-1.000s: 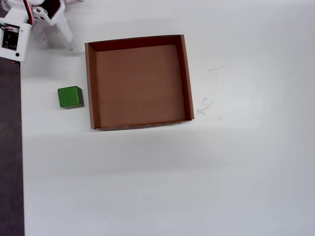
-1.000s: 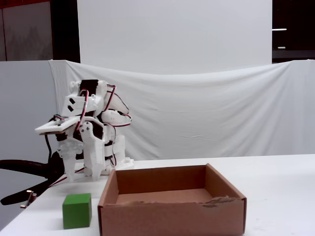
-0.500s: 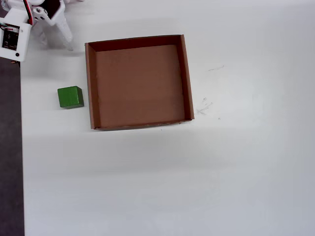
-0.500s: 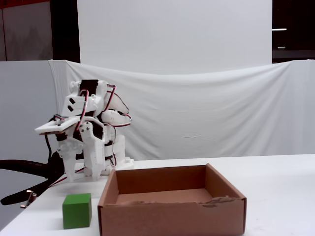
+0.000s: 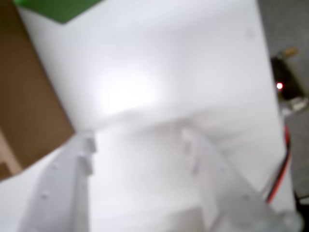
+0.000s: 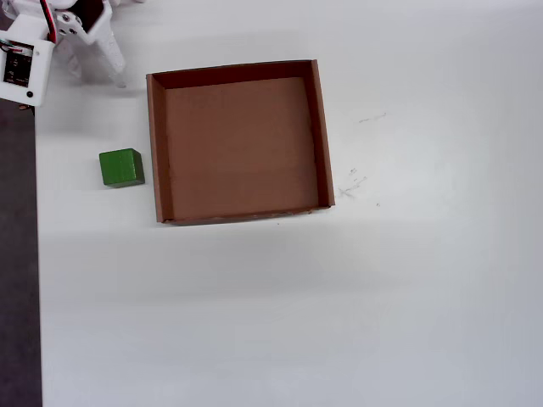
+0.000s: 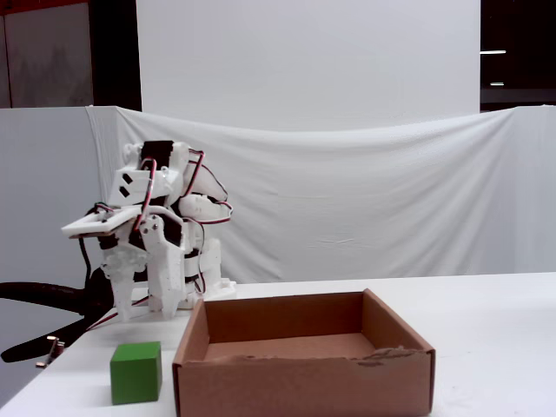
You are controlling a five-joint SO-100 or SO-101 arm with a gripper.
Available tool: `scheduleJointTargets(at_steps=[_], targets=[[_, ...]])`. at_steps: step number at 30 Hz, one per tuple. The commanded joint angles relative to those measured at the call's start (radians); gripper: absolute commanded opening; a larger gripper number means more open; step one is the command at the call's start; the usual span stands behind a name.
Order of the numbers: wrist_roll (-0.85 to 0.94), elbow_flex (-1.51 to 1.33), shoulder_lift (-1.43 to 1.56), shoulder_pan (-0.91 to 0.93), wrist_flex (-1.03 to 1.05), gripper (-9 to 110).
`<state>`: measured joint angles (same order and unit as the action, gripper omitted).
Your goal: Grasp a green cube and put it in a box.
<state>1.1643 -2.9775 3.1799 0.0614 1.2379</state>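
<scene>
The green cube (image 6: 121, 167) sits on the white table just left of the box (image 6: 321, 136) in the overhead view, apart from its wall. The box is an empty brown cardboard tray. My white gripper (image 6: 95, 72) hangs at the table's top-left corner, well above the cube in that view, open and empty. In the wrist view the two fingers (image 5: 139, 140) stand apart over bare white table, with the cube's corner (image 5: 58, 8) at the top left and the box wall (image 5: 24, 111) at the left. In the fixed view the gripper (image 7: 139, 304) points down behind the cube (image 7: 136, 372) and box (image 7: 304, 382).
The table's left edge borders a dark grey strip (image 6: 17, 254). A circuit board with a red light (image 5: 285, 84) and red wires lie at the right of the wrist view. A white cloth backdrop (image 7: 365, 200) hangs behind the table. A black cable (image 7: 43, 300) runs at the left.
</scene>
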Motion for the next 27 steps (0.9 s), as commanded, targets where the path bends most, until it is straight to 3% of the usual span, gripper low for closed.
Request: scheduleJointTargets(at_steps=[1, 8, 19, 27], targets=[[-0.008, 0.005, 0.005, 0.029, 0.003, 26], [-0.008, 0.038, -0.091, -0.021, -0.118, 25], [0.018, 0.491, -0.782, -0.026, -0.29, 25], [0.031, 0.646, -1.089, -0.052, -0.425, 28]])
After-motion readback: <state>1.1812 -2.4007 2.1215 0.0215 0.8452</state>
